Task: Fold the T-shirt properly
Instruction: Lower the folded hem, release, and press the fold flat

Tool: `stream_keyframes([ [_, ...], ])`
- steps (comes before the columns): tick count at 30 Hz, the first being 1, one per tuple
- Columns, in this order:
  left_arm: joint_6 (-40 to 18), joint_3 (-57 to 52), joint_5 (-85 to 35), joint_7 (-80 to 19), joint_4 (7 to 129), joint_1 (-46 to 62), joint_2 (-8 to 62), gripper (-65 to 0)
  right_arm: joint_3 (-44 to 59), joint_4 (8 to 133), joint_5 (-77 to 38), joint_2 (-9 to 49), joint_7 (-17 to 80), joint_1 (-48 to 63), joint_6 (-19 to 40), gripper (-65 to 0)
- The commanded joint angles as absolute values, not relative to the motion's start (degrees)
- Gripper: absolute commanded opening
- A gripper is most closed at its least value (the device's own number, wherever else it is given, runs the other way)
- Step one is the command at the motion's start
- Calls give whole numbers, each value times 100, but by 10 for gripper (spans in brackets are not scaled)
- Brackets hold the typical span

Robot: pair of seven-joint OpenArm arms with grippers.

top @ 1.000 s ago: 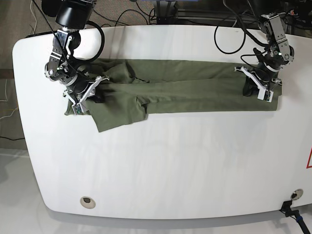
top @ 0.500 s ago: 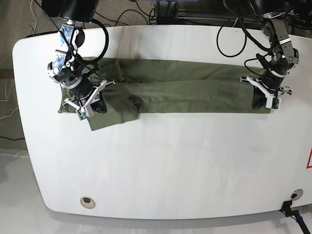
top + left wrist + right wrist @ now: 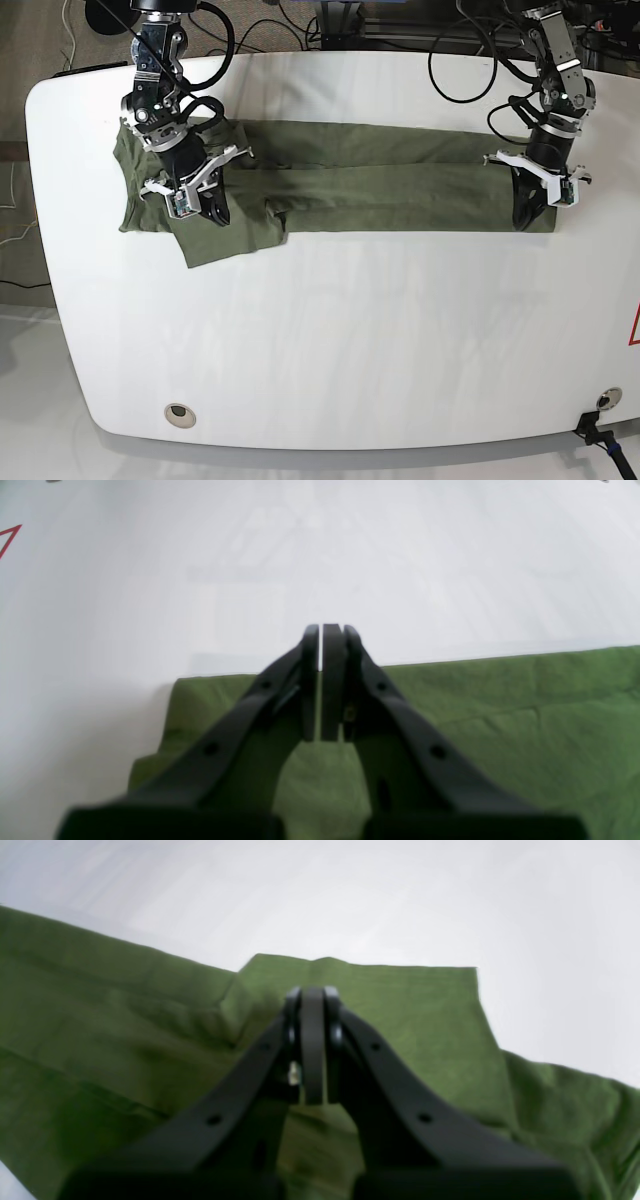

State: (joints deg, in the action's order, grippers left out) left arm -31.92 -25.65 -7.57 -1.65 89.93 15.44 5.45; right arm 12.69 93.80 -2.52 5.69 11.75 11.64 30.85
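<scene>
From overhead you see the whole T-shirt (image 3: 340, 190) as a long olive band stretched across the far half of the white counter (image 3: 330, 340), with a looser flap of cloth spilling toward the near edge at the camera's left end. That view also gives you the cables behind the counter and the small round disc (image 3: 179, 413) near its front edge, none of which the wrist cameras catch. Your right tool (image 3: 215, 213) sits over that bunched left end, and your left tool (image 3: 522, 218) sits at the opposite end, close to the band's near corner. The wrist views give you what the overhead cannot: the jaws themselves. In the left wrist view the left tool (image 3: 324, 630) is clenched, its tips pressed together with only a hairline between them and nothing pinched; the tips stand just past the straight edge of the T-shirt (image 3: 500, 720), above bare counter (image 3: 320, 555), while the cloth lies under the tool's body. In the right wrist view the right tool (image 3: 312, 992) is likewise clenched and empty, its tips over the T-shirt (image 3: 125, 1015), right by a raised fold, with a squared flap of fabric beyond them and white counter (image 3: 450, 890) past that.
</scene>
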Motion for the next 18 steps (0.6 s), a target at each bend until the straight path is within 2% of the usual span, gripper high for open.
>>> stream_keyframes([
  [1,-3204,-2580,-857,-40,9086,1569,602,-650,1297,9490,-312,611,998,1147,3073,-650],
  [11,-3204,-2571,-875,-40,9147,2273,602,-650,1279,9578,-312,611,998,1754,3116,-650],
  [18,-3222,-2571,-875,-40,9112,2343,602,-650,1279,9578,-312,611,998,1956,3099,-650],
])
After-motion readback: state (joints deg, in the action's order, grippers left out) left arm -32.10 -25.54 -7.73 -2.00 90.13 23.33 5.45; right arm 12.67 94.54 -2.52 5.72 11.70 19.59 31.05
